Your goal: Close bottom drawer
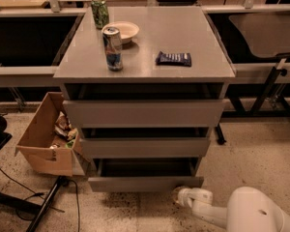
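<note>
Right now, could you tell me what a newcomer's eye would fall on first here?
The grey cabinet draws the eye, its bottom drawer pulled out near the floor, with the white gripper low at that drawer's right-hand corner. On top stand a blue can and a green can, beside a bowl and a dark packet. A cardboard box sits on the floor to its left.

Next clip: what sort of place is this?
Probably a lab or workshop: a grey cabinet among metal-framed workbenches, a cardboard box and cables on the floor. The gripper sits low by the open bottom drawer.
</note>
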`<state>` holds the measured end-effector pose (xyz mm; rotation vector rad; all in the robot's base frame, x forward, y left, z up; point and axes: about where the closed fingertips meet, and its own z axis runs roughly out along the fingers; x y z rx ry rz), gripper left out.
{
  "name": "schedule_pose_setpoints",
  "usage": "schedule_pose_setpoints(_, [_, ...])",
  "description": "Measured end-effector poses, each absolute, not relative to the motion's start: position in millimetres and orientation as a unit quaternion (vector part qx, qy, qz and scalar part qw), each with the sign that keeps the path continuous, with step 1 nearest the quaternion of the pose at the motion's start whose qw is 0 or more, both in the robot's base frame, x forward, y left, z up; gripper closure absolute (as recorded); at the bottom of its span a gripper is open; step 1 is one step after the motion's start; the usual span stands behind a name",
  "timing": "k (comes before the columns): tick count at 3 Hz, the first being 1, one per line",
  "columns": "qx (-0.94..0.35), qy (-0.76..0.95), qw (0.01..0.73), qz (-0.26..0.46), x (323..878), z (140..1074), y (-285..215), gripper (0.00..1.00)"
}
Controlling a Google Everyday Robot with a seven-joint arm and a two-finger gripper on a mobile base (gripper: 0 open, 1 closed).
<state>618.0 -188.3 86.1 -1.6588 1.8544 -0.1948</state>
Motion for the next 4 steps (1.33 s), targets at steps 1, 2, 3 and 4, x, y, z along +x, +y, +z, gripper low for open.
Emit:
schedule_pose_setpoints(1, [-0.630, 0.705, 0.317, -0.074, 618.0, 86.1, -188.3, 0.04])
schedule_pose_setpoints(2, [-0.630, 0.705, 0.317, -0.074, 618.0, 86.1, -188.3, 0.00])
schedule_pose_setpoints(3, [-0.630, 0.705, 0.317, -0.074, 618.0, 86.1, -188.3, 0.00])
schedule_pose_setpoints(4, [-0.630, 0.705, 0.317, -0.074, 618.0, 86.1, -188.2, 0.16])
